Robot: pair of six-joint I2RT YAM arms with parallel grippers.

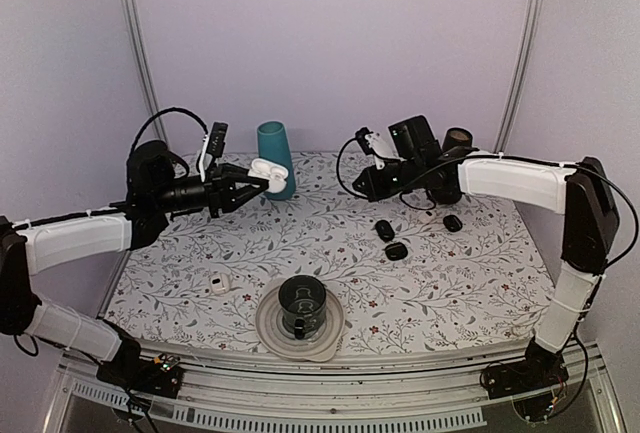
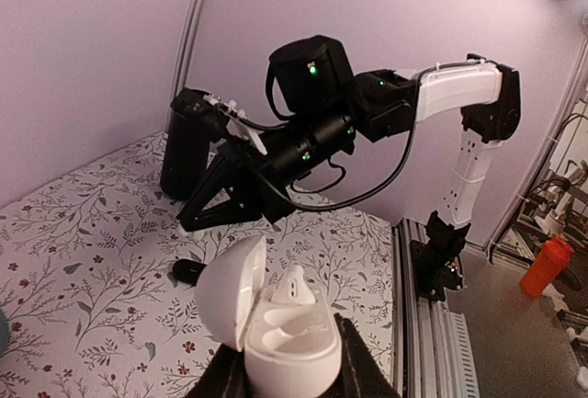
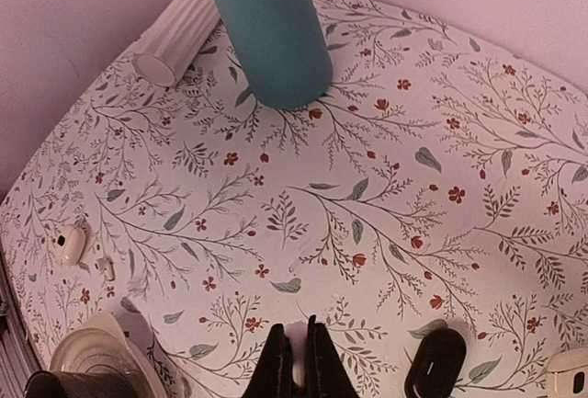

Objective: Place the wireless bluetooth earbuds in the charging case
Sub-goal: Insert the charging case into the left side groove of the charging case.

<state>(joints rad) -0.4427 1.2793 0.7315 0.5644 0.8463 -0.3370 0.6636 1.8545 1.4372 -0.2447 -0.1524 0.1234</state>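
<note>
My left pincer is clamped on the charging case and holds it in the air, over the back left part of the table and near the teal cup. My two black fingers press on the lower half of the case from both sides. The case is glossy white plastic, rounded like a pebble. Its lid is swung open, and one white earbud sits inside.

My right pincer is closed on a small white earbud, and its tips point down at the flowered cloth. A black oval object lies just beside it, smooth and matte. Far to the left lies a small white piece. Its dark mark is too small to read.
</note>
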